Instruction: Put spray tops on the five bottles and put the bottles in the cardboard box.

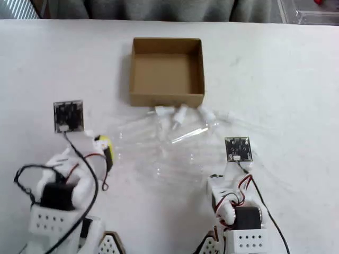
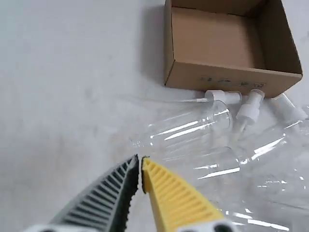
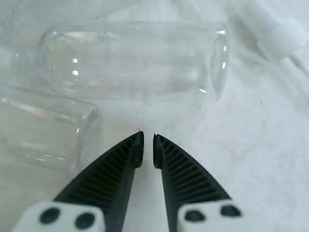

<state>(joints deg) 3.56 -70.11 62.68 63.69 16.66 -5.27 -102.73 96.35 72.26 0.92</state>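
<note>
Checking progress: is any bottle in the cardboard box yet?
No, the cardboard box holds nothing; the bottles lie on the table beside it.

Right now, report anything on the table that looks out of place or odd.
The clear bottles lie on their sides in a loose heap in front of the box, with spray tops lying along its front wall. The box is upright and empty. Nothing looks spilled or broken.
</note>
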